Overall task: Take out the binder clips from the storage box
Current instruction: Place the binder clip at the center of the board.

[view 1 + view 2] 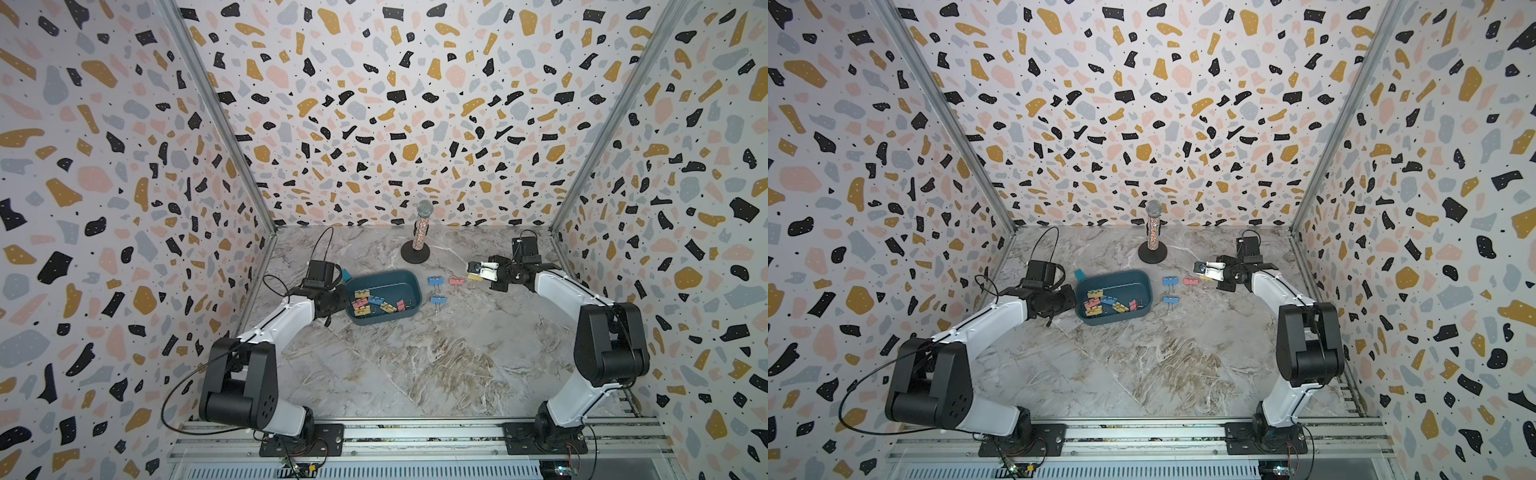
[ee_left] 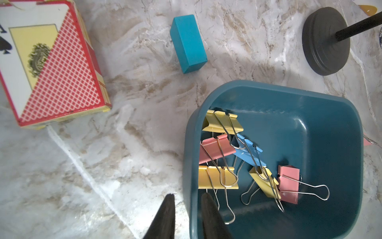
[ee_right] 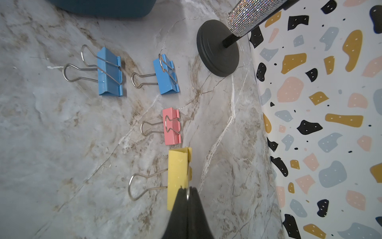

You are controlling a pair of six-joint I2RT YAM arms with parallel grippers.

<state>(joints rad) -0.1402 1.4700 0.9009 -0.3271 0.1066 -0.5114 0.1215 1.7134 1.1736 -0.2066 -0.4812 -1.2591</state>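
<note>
The dark teal storage box point(image 1: 383, 273) point(image 1: 1113, 273) sits left of centre on the marble table. Several binder clips point(image 2: 227, 153) in yellow, pink and blue lie inside it. My left gripper point(image 2: 188, 196) is part open over the box's near wall, one finger inside and one outside. Two blue clips point(image 3: 110, 72) point(image 3: 166, 74) and a pink clip point(image 3: 171, 126) lie on the table to the right of the box. My right gripper point(image 3: 187, 189) point(image 1: 475, 274) is shut on the wire handle of a yellow clip point(image 3: 177, 171), just beside the pink one.
A glittery microphone on a round black stand point(image 1: 415, 254) rises behind the clips. A bright teal block point(image 2: 188, 43) and a red playing-card box point(image 2: 51, 62) lie beyond the storage box on the left arm's side. The patterned right wall point(image 3: 330, 124) is close to the right gripper.
</note>
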